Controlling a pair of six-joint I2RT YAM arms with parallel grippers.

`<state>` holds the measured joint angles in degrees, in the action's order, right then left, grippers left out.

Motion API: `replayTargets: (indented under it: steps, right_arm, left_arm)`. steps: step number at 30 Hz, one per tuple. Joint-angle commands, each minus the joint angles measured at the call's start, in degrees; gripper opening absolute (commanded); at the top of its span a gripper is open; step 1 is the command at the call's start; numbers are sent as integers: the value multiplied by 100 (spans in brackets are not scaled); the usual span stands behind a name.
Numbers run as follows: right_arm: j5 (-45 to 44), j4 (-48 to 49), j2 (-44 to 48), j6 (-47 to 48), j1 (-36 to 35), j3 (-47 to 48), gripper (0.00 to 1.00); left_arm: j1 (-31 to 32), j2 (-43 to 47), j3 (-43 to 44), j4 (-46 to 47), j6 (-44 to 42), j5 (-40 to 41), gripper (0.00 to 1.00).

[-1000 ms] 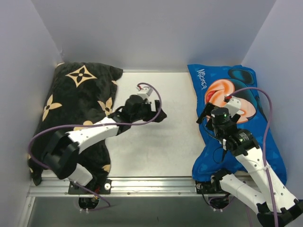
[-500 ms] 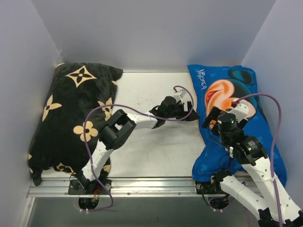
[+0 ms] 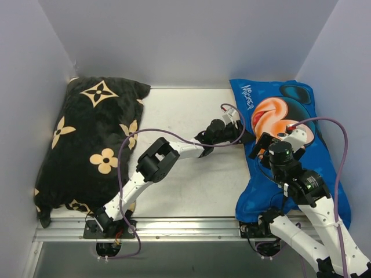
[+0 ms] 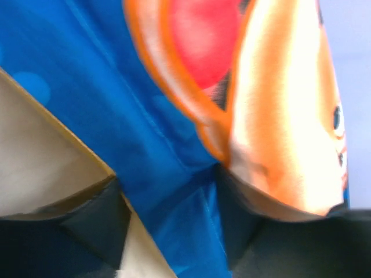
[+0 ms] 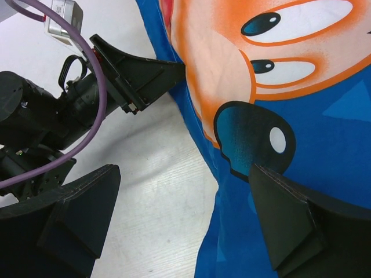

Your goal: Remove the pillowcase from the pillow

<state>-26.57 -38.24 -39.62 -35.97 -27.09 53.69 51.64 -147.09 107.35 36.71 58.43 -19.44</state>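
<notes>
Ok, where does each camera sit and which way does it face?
Top external: above, behind the bases, looking down at the table; left arm and right arm show.
Left wrist: on the left gripper, close against the pillowcase; its fingers show low.
Right wrist: over the pillowcase edge, facing down; right gripper fingers low.
All three show Mickey's face.

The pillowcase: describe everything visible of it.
The pillowcase is thin, smooth blue fabric printed with an orange cartoon face and Mickey lettering. It lies plump and lightly creased along the right side of the table, against the wall. The left gripper, open, straddles its left edge; the right gripper hangs open above it.
</notes>
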Motion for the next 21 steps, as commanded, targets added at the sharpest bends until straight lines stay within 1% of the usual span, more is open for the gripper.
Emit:
replayTargets:
  steps: [1, 2, 3, 4, 5, 6, 7, 8, 9, 10, 11, 12, 13, 14, 15, 17, 18, 20, 21]
  right_arm:
    - [-191, -131, 24, -25, -33, 19, 100]
    - [-226, -131, 15, -33, -24, 10, 100]
    - [-244, -131, 15, -33, -33, -8, 100]
    - [-270, -140, 7, -33, -16, -17, 100]
    - [-314, -149, 15, -33, -24, -17, 100]
    - [-349, -149, 7, -25, -24, -17, 100]
    - [-384, -157, 6, -33, -24, -25, 100]
    - [-437, -166, -37, -33, -24, -17, 100]
    - [-541, -175, -55, -51, -16, 9, 100]
    - [-603, -201, -99, -68, -15, 27, 99]
    - [-682, -210, -186, -147, -7, 36, 99]
    - [-761, -219, -248, -191, 2, 54, 99]
    - [-780, -219, -301, -226, 2, 97, 99]
    - [-789, -219, -466, -253, 11, 132, 99]
    - [-823, -219, -573, -288, 11, 246, 99]
    - [-885, -219, -914, -297, 11, 387, 99]
    - [-929, -202, -1029, -271, 20, 457, 99]
    - [-956, -175, -1354, -227, 20, 686, 99]
    - [-938, -140, -1469, -166, 20, 765, 99]
  left_arm:
    - [92, -22, 322, 679, 265, 63, 51]
    - [101, 13, 296, 688, 248, 72, 39]
    - [110, 66, 234, 689, 186, 72, 20]
    - [110, 240, 147, 741, 134, 72, 11]
    - [110, 381, -194, 785, 81, 107, 3]
    - [110, 539, -414, 837, -50, 238, 0]
    - [101, 941, -652, 942, -147, 309, 0]
    - [101, 1206, -1280, 996, -279, 440, 0]
    - [92, 1478, -1583, 1022, -558, 737, 0]
    - [92, 2055, -1942, 1014, -718, 905, 0]
    - [92, 2357, -2520, 1014, -859, 1046, 0]
    - [92, 2647, -2831, 1031, -1078, 1187, 0]
    - [101, 3189, -3077, 1031, -1202, 1415, 0]
    - [136, 3465, -3289, 1014, -1325, 1504, 0]
    - [162, 3963, -3734, 961, -1526, 1722, 0]
    - [267, 4476, -4071, 751, -1755, 1900, 0]
    - [303, 4957, -4325, 541, -1939, 2100, 0]
    - [478, 5416, -4590, 373, -2107, 2409, 0]
    - [548, 5845, -4765, 181, -2317, 2541, 0]
